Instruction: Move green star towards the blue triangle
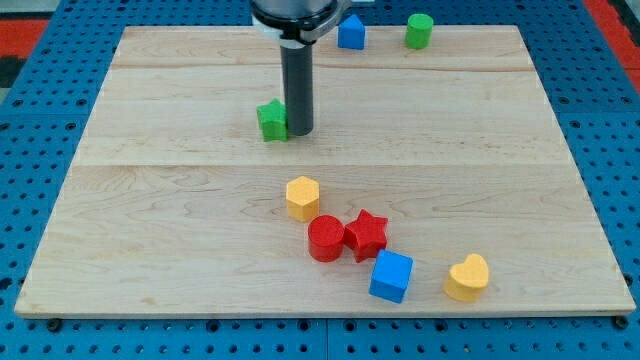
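Camera view: my tip (298, 132) touches green star (271, 121) (its right side).

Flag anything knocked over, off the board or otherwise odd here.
Nothing stands out. All blocks sit flat on the board; my tip touches the green star's right side, and the blue triangle sits intact near the top edge.

green star (271, 120): right side covered by rod; shape only partly readable.
my tip (299, 133): at star's 3 o'clock, contact not discernible.
rod mount (293, 17): cut off by top edge at 12 o'clock.
blue triangle (351, 33): left edge close to mount, apex fully visible.
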You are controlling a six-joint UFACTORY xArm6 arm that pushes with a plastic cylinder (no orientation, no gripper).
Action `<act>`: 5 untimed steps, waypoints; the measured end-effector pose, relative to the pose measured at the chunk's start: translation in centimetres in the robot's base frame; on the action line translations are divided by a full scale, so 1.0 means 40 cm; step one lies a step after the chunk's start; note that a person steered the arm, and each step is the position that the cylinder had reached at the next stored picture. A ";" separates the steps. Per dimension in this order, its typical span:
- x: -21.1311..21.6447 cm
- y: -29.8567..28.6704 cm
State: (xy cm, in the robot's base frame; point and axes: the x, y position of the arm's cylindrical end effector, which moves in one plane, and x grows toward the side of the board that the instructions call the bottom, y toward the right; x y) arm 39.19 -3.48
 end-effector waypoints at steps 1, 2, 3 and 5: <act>0.002 -0.046; 0.052 -0.147; 0.053 -0.273; 0.043 -0.298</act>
State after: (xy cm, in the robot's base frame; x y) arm 40.90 -15.40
